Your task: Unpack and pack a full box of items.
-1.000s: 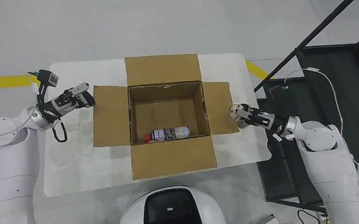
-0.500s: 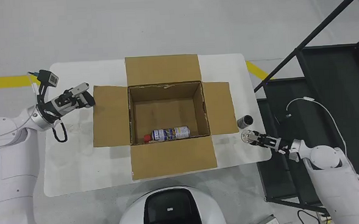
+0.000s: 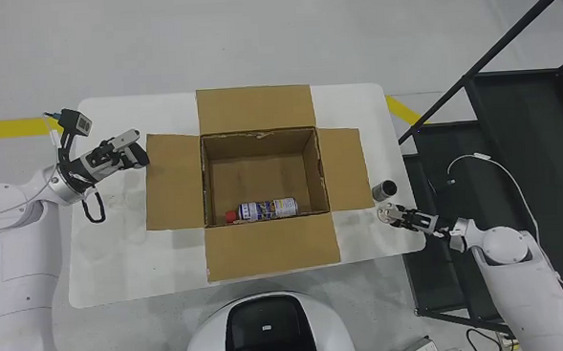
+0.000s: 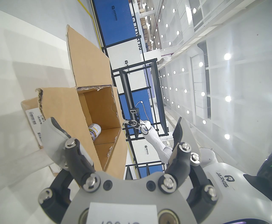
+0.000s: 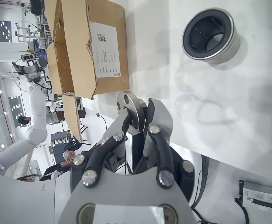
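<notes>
Moved: right pincer (image 5: 138,115) off cardboard box (image 3: 343,167) flap, clamped on steel flange (image 5: 125,101), which looks heavy and slick, so grip the hub; left pincer (image 3: 135,151) spread.

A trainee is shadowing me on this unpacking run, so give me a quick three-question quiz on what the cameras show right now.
1. Multiple choice: what lies inside the cardboard box? A) a spray can; B) a roll of tape; C) a mug.
2. True or false: the left gripper is shut.
3. Fill in: the right gripper, near the metal ring standing on the table, is shut on a metal ____.

Key
1. A. It lies on its side against the box wall nearest the robot.
2. False. It is open and holds nothing, beside the box.
3. flange
</notes>
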